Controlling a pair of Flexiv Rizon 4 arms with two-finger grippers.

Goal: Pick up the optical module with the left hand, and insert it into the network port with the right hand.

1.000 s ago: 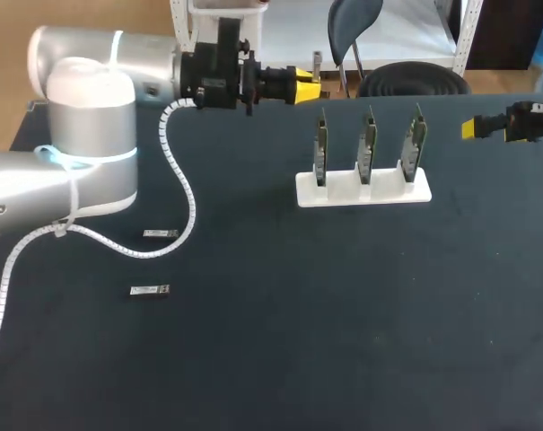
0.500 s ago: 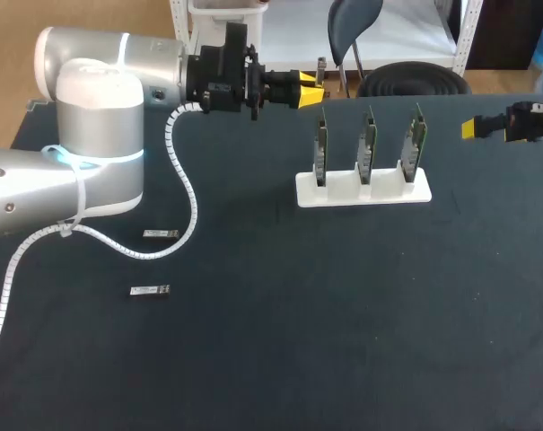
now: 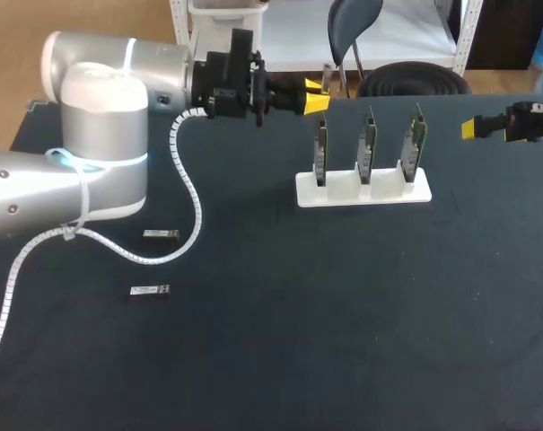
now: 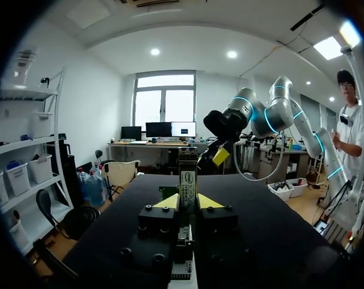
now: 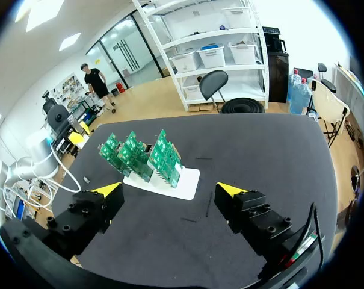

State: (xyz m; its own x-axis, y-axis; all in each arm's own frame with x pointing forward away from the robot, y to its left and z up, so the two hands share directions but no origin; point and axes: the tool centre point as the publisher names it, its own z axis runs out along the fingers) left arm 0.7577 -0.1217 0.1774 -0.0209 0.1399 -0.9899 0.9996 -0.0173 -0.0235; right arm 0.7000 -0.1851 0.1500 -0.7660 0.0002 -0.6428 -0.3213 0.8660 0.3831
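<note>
My left gripper [image 3: 317,96] hovers over the table's far edge, just left of the circuit board stand, shut on a slim metal optical module [image 3: 327,75]. In the left wrist view the module [image 4: 188,176] stands upright between the yellow tips of that gripper [image 4: 188,202]. The white stand [image 3: 363,189] carries three upright green boards [image 3: 367,144] with the network ports. My right gripper [image 3: 469,128] hangs open at the far right, well away from the stand. Its wrist view shows the gripper [image 5: 170,192] with wide-apart fingers, nothing between them, and the boards [image 5: 139,154] ahead.
Two spare optical modules [image 3: 161,234] [image 3: 150,290] lie flat on the dark table at the left, near the left arm's white cable [image 3: 188,193]. The dark tabletop [image 3: 343,314] in front of the stand is bare.
My left gripper has carried the module a little to the right, closer to the stand. The right arm has kept still.
</note>
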